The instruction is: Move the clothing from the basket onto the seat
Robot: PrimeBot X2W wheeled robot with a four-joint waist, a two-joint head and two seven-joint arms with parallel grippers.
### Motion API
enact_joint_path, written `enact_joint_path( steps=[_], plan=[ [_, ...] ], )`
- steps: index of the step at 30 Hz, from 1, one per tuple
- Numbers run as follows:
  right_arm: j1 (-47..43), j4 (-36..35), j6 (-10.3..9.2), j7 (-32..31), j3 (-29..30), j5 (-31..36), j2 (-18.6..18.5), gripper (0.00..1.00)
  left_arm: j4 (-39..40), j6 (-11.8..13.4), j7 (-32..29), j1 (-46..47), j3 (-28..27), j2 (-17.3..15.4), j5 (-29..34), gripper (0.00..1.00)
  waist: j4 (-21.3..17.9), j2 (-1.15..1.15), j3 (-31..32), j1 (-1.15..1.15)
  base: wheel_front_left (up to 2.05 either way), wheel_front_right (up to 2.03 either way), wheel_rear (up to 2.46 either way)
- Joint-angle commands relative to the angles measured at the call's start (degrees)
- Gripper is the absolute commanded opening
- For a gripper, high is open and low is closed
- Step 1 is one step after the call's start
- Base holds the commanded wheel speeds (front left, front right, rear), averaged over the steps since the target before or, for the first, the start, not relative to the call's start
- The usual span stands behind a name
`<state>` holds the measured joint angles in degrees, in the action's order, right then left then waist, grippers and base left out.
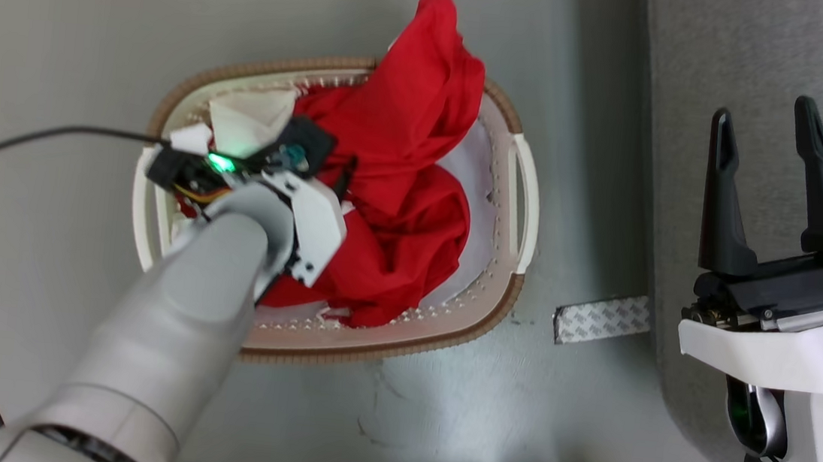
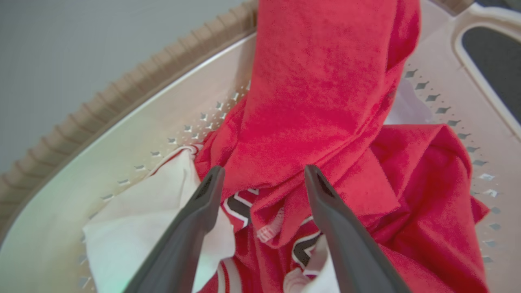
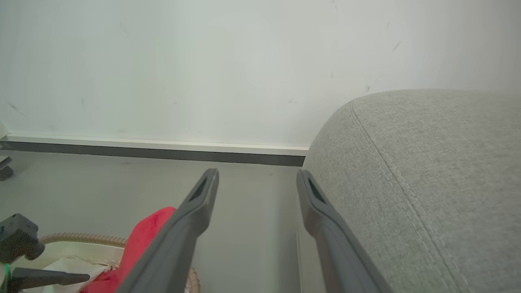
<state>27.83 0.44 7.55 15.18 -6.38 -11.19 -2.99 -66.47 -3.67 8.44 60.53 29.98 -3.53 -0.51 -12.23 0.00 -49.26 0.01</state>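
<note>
progress: clothing [image 1: 401, 185] is being held entirely by the basket [image 1: 522, 196], none seen on the seat [image 3: 427, 183] | left tool [image 2: 263, 169] is being held wide over a red fold | right tool [image 1: 765, 110] is being held wide, empty

The clothing [image 1: 399, 207], crumpled red fabric with white trim and dark lettering, lies heaped in the basket [image 1: 528, 197], with one fold draped over the far rim. The basket is oval and cream, with a brown rim and small holes. It stands upright near the grey woven seat [image 1: 738, 59], on the seat's left.
</note>
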Motion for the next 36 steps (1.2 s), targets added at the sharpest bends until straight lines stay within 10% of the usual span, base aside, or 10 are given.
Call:
enact_joint_path(
  steps=[1,17,18,20,36],
  plan=[
    [0.8,-0.4,-0.12,0.0,-0.1,-1.0,0.1,1.00,-1.0,0.7,0.1,1.7,0.3,-0.7,0.8,1.00,0.0,0.00,-2.0,-0.01,0.00,0.00,0.00],
    [1.4,-1.1,-0.12,0.0,-0.9,-4.0,0.0,1.00,-5.1,1.2,0.5,7.0,3.0,-2.0,1.8,1.00,-2.4,0.00,-6.6,-0.01,0.00,0.00,0.00],
    [1.3,-1.1,-0.13,0.0,-0.8,-4.2,0.0,1.00,-5.3,1.1,0.4,7.0,3.2,-2.0,1.8,0.86,-2.5,0.00,-6.6,-0.01,0.00,0.00,0.00],
    [1.1,-1.1,-0.13,0.0,-0.7,-4.5,-0.1,1.00,-5.6,1.0,0.0,7.0,3.4,-2.1,1.7,0.00,-2.7,0.00,-6.6,-0.01,0.00,0.00,0.00],
    [-3.5,3.2,-0.13,0.0,1.3,-3.3,0.0,1.00,-2.2,-2.8,6.2,-3.1,1.8,0.5,-7.3,0.00,3.2,0.00,9.9,-0.01,0.00,0.00,0.00]
  ],
)
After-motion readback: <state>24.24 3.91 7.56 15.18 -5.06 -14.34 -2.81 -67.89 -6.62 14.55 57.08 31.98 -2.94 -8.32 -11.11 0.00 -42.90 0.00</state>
